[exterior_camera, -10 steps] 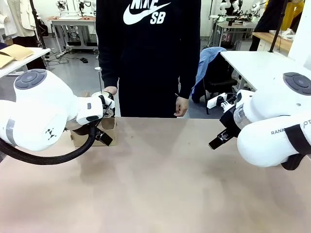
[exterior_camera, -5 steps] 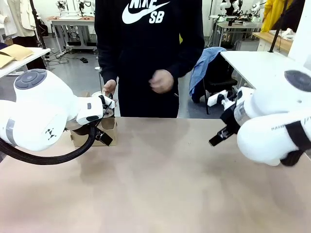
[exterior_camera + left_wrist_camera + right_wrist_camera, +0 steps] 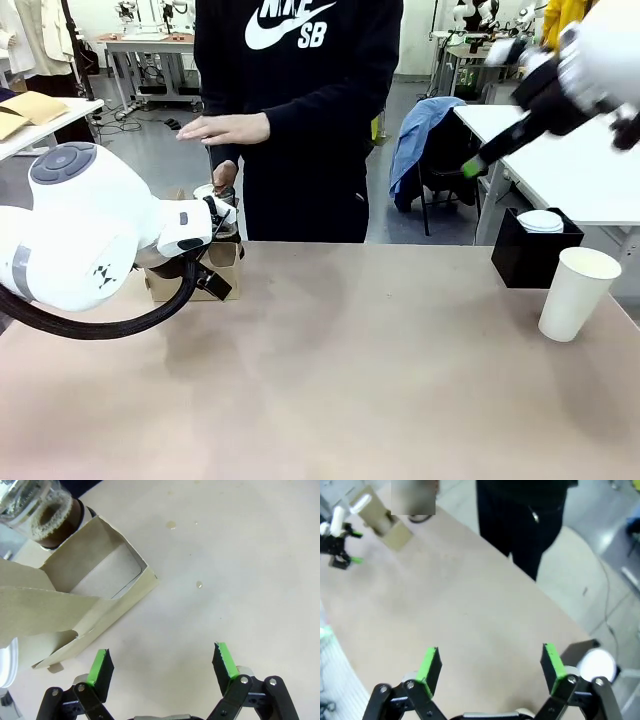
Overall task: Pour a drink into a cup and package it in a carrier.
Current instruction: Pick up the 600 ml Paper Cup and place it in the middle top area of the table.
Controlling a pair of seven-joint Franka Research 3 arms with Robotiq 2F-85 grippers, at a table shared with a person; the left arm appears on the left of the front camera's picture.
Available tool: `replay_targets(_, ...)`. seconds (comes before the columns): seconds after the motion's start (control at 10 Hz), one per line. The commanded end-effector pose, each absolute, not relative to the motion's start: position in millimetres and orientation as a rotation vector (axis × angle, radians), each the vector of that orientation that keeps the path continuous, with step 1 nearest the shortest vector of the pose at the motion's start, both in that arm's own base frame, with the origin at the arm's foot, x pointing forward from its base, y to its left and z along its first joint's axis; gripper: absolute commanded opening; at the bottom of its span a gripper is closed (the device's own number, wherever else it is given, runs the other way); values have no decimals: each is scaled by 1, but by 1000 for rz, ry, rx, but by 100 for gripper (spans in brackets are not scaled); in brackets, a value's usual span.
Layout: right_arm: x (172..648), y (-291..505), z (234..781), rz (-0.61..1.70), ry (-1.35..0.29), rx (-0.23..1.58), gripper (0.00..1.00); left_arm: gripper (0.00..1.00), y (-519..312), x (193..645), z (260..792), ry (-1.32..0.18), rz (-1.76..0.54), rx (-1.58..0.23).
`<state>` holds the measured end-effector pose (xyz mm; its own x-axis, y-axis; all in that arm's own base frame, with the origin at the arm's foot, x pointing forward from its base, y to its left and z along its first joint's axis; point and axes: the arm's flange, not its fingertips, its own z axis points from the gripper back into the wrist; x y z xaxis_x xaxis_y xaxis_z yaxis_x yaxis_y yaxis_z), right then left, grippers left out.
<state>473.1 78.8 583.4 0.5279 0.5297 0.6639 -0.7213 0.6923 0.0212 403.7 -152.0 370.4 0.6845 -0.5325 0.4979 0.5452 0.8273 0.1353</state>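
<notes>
One black box (image 3: pixel 522 258) beside cup (image 3: pixel 577 295)

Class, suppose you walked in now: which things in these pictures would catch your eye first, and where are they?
The tall white cup stands at the right edge of the table, far from the brown carrier at the left, with a glass jug of dark drink by its corner. The left claw hovers open beside the carrier, and the right claw hangs open high above the table.
</notes>
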Motion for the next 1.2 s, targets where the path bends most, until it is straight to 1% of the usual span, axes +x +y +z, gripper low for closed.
replay_targets(0.0,483,-11,585,897,-701,497,100,100,-152,404,370,-550,-604,-24)
replay_targets(0.2,466,-103,568,991,-823,649,100,100,-152,404,370,-550,-604,-24)
replay_targets(0.3,455,-135,546,1041,-946,699,100,100,-152,404,370,-550,-604,-24)
replay_targets(0.4,449,-150,526,1062,-1031,738,100,100,-152,404,370,-550,-604,-24)
replay_targets(0.5,448,-158,512,1042,-1072,764,100,100,-152,404,370,-550,-604,-24)
replay_targets(0.6,451,-162,505,956,-1083,785,100,100,-152,404,370,-550,-604,-24)
replay_targets(0.7,426,-167,530,1025,-1065,697,100,100,-152,404,370,-550,-604,-24)
replay_targets(1.0,426,-167,530,1025,-1065,697,100,100,-152,404,370,-550,-604,-24)
replay_targets(1.1,432,-169,516,1019,-1070,708,100,100,-152,404,370,-550,-604,-24)
